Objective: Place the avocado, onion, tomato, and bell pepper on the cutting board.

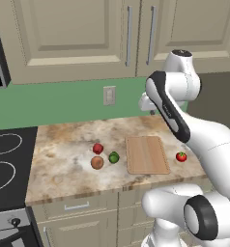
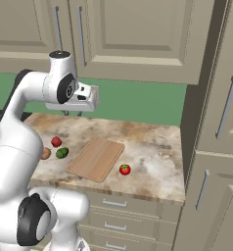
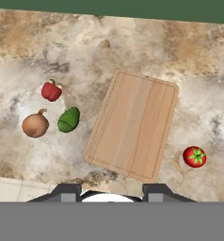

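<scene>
Speckled worktop (image 3: 132,42), bare cutting board (image 3: 132,124) — nothing placed yet, all four still to go.
Avocado (image 3: 68,120), onion (image 3: 35,125) and bell pepper (image 3: 51,91) cluster off one side of the board, tomato (image 3: 194,156) alone off the other; the gripper (image 2: 72,112) hovers high above with its jaws open, holding nothing.

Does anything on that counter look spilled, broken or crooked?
Nothing spilled or broken. The cutting board lies slightly askew to the counter edge, and it is bare; the tomato sits apart from the other three items.
</scene>
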Robot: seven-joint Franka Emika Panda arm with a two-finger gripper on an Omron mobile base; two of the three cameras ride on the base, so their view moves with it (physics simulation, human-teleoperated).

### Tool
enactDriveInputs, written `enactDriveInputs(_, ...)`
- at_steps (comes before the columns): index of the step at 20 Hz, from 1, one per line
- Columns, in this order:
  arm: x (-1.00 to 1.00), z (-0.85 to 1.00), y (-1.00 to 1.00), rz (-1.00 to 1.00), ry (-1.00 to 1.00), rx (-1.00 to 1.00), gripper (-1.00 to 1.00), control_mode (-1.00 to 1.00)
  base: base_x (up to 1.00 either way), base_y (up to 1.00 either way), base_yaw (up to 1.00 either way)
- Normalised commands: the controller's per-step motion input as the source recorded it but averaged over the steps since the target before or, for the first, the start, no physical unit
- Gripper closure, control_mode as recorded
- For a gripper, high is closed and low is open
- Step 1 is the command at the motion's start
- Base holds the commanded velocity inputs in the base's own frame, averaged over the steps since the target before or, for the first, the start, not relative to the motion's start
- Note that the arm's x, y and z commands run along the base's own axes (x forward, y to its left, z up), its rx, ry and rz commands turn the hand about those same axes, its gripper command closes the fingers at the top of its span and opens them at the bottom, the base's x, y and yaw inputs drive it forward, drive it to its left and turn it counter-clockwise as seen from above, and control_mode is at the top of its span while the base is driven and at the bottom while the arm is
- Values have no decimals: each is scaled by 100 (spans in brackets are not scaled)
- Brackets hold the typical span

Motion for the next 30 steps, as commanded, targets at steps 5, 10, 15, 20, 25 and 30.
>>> enactDriveInputs(5,-10,-1,-1,0,0,0,-100,-100,0,0,0)
enactDriveInputs(10,-37,-9,-21,0,-1,0,-100,-100,0,0,0)
enactDriveInputs(15,-42,-22,-29,0,0,0,-100,-100,0,0,0)
enactDriveInputs(20,-35,-31,-19,-1,0,-3,-100,-100,0,0,0)
enactDriveInputs(25,-23,-49,-11,-3,-10,-12,-100,-100,0,0,0)
enactDriveInputs(30,0,-39,-13,-3,-1,-10,-100,-100,0,0,0)
